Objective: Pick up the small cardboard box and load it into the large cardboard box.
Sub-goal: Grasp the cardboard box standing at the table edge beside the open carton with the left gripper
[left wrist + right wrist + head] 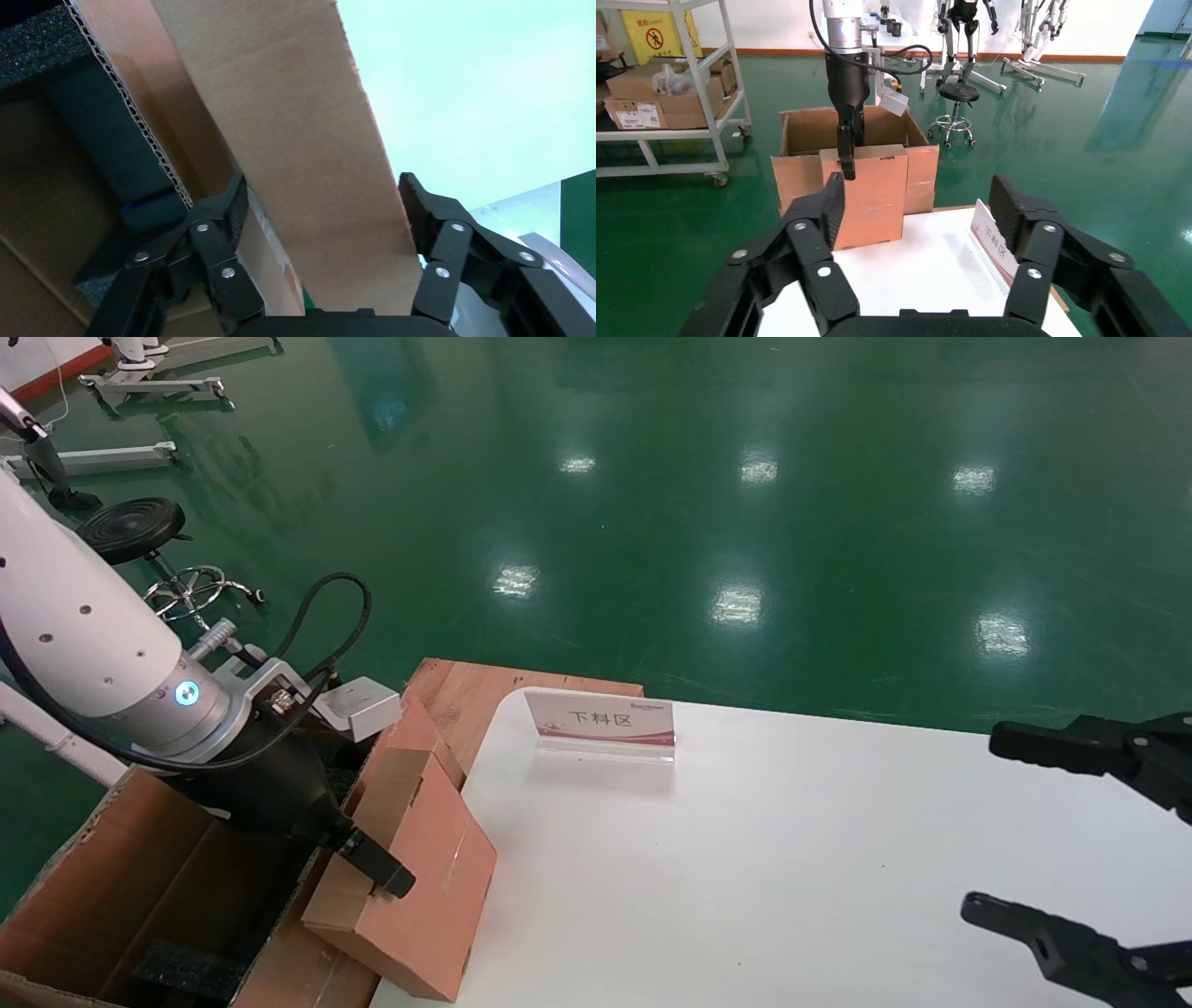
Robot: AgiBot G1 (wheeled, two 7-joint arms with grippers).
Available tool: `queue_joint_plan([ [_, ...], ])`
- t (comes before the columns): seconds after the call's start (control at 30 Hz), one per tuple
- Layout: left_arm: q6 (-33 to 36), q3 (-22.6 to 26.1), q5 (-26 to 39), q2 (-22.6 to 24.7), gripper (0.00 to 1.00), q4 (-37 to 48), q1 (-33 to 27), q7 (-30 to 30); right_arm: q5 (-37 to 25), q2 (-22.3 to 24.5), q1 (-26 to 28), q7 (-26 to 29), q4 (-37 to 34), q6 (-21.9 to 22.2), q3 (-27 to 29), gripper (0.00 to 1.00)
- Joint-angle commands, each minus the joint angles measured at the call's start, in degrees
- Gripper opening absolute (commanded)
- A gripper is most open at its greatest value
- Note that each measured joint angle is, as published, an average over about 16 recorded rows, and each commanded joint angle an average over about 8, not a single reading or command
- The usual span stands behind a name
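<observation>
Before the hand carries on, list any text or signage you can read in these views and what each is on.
"下料区": on the small standing sign on the white table.
Yellow floor sign behind the shelving cart: a red prohibition symbol shows, its lettering is too small to read.
White labels on the shelf cartons: too small to read.
Small cardboard box and large cardboard box: no print visible.

Your left gripper (377, 877) is angled down at the near left, fingers (232, 203) spread wide astride the small cardboard box. Your right gripper (1024, 826) hovers level at far right, jaws spread wide.
</observation>
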Motion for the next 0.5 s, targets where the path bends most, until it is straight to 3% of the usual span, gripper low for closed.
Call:
queue_joint_plan([
  [0.03,0.0,0.0,0.0,0.0,0.0,0.0,0.0,0.0,0.0,0.0,0.0,0.0,0.0,0.0,0.0,0.0],
  [0.5,0.1,0.0,0.1,0.1,0.0,0.0,-0.1,-0.1,0.0,0.0,0.0,0.0,0.0,0.0,0.0,0.0],
])
